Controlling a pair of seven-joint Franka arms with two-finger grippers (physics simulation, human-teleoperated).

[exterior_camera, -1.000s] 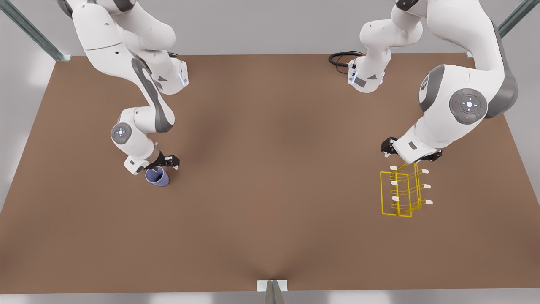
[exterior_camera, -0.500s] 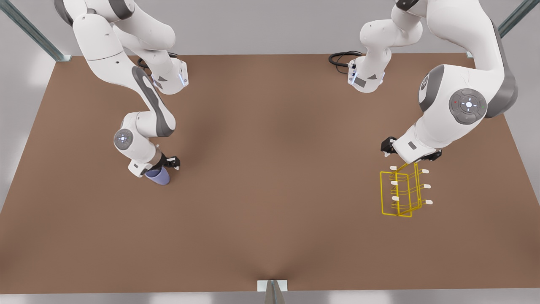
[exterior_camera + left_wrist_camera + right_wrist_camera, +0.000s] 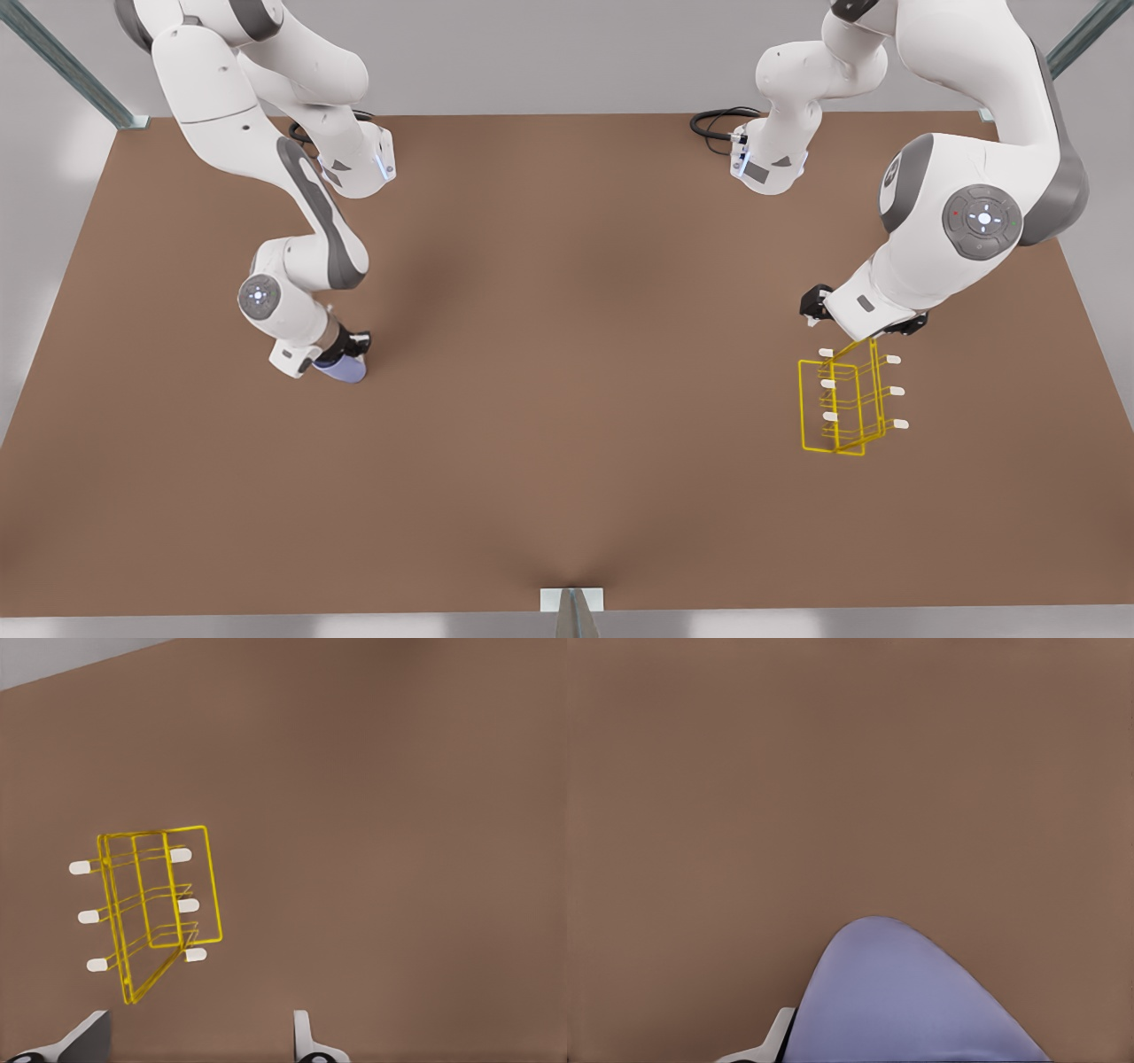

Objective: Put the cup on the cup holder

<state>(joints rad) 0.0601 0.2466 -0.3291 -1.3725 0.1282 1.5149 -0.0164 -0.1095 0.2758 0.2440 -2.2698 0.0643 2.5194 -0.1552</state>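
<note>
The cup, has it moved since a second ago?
Yes. The cup, at the right gripper, has tipped over, while the cup holder stayed put.

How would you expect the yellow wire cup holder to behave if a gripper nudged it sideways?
The cup holder is thin open wire, so it is probably light and may slide on the smooth table. It stands taller than its narrow base, so a high push could tip it. The left gripper hovers above it, fingers apart.

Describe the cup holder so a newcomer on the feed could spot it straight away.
On the brown table, look toward the front view's right, just below the left gripper, which hovers open above it. There stands the cup holder: a bright yellow thin-wire frame with short white-tipped pegs sticking out both sides, far from the lavender-blue cup at the right gripper.
</note>
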